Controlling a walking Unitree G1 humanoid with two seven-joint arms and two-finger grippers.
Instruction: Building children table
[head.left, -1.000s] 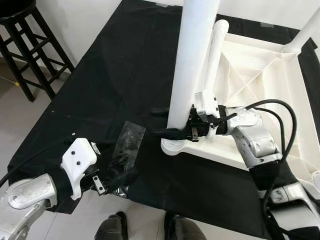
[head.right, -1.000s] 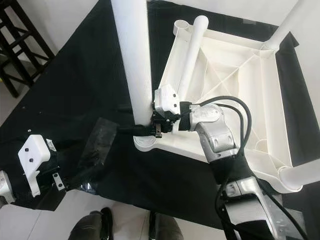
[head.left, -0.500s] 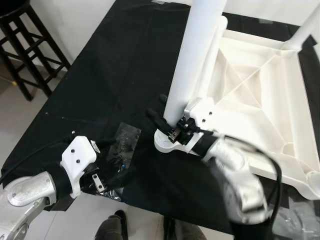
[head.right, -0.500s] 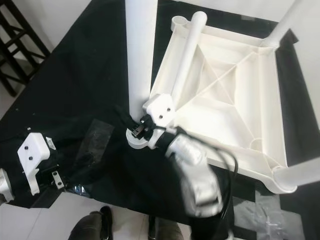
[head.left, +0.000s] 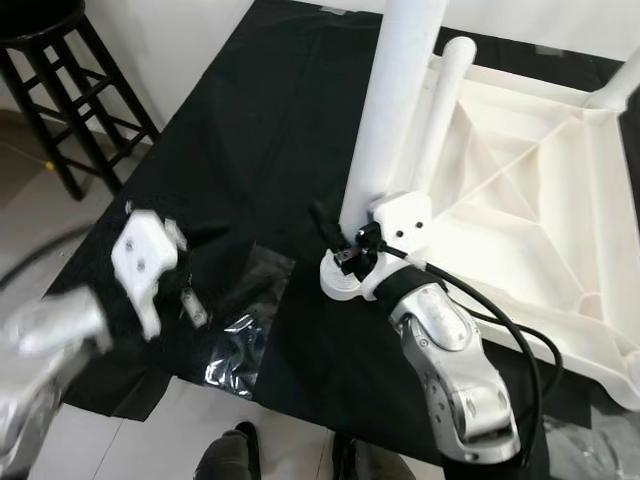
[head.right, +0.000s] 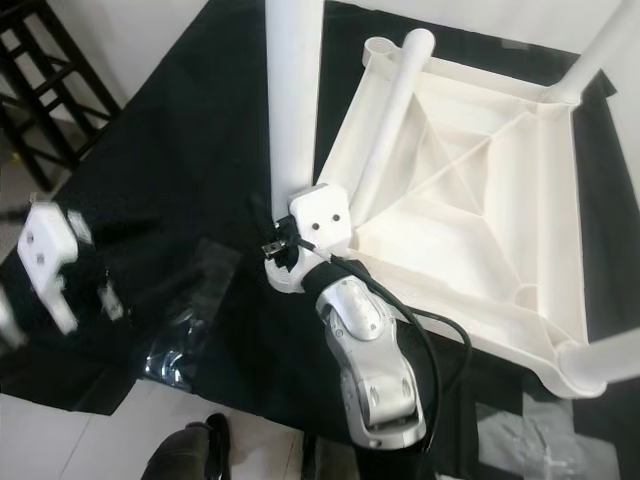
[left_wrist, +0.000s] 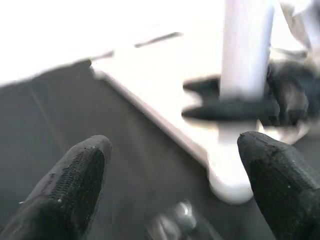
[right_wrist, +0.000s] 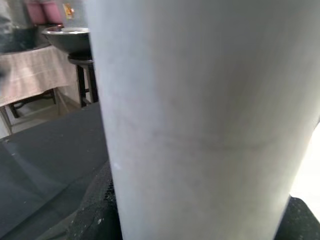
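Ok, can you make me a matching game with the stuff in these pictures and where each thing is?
Things:
1. upright white leg
2. right claw
3. clear plastic bag
4. black stool

Places:
A. lying on the black cloth near the left claw
B. standing in the near corner socket of the upside-down tabletop
C. on the floor beside the cloth
D. closed around the leg's base

Pairs: 1-B, 2-D, 3-A, 4-C
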